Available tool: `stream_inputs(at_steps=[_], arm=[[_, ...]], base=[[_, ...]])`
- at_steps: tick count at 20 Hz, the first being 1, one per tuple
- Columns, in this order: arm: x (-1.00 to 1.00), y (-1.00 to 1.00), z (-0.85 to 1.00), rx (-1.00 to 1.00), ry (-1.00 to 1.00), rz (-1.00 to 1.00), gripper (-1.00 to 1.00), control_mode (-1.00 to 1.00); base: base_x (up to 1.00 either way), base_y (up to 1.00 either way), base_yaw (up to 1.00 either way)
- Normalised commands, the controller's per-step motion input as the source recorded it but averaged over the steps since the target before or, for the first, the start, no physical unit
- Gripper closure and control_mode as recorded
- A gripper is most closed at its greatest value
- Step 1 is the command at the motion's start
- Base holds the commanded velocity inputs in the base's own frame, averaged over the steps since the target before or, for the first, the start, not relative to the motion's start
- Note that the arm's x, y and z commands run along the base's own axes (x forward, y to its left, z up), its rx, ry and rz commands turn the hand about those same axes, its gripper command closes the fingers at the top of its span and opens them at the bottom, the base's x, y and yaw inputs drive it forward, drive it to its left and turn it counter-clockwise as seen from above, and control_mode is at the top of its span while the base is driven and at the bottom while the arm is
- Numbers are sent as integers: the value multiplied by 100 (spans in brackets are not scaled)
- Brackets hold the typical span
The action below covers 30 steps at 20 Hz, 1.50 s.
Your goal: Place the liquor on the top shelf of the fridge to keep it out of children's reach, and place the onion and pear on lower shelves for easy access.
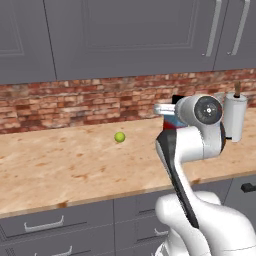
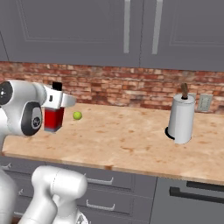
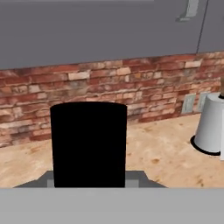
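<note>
Right now my hand is clamped shut around the neck of the liquor, just under its black cap, so the bottle hangs upright and clear above the table. I judge that high grip keeps it steady for the carry to the fridge's top shelf. The pear sits alone on the table, near the brick wall, and the paper towel roll stands well apart.
</note>
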Motion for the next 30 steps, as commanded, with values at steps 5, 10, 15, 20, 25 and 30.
stream_inputs(at_steps=[5,10,15,20,25,30], arm=[[-52,-65,21,0,0,-2,100,-100],[-48,-34,21,0,0,0,100,-100],[-22,0,7,0,0,0,100,100],[0,0,0,0,0,0,100,100],[0,0,0,0,0,0,100,100],[0,0,0,0,0,0,100,100]], base=[[0,0,0],[0,0,0],[-42,1,5],[-86,27,29],[-63,59,60],[-12,71,85]])
